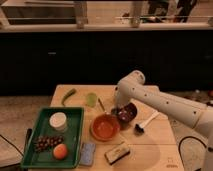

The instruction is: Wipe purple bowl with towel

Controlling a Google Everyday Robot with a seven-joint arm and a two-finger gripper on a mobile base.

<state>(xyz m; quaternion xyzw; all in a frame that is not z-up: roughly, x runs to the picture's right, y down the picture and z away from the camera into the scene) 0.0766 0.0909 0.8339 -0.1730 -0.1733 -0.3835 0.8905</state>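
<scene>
Wooden table [150, 150], bare space along its front right corner and right edge. Gripper [118, 111] sits at the left rim of the purple bowl [128, 113], mid-table; cannot tell its finger state. Orange bowl [105, 127] touches the purple bowl's left side, looks empty. Brush [146, 122] just right. Green tray [75, 116] at the left edge holds a white lidded cup [58, 121], grapes [46, 143], an orange fruit [60, 151]. Blue sponge [88, 152] and a block [117, 152] near the front edge. Green cup [91, 99] behind.
</scene>
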